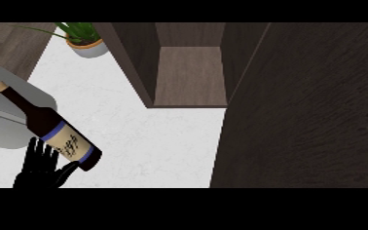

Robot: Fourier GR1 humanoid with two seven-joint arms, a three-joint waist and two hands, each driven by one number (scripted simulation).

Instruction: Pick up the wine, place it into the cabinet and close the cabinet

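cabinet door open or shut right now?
Open. The cabinet interior and its bare shelf are exposed, and the door is swung out to the right. The wine bottle is outside, on the counter.

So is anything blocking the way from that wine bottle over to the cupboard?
Nothing visible does. The wine bottle lies at the lower left by the left hand; bare white counter runs from it to the open cabinet, whose door is swung aside to the right.

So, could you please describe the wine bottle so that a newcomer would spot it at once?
Left of the open cabinet, on the white counter, the wine bottle lies beside the left hand. Dark glass and a blue-edged label set it apart from the potted plant.
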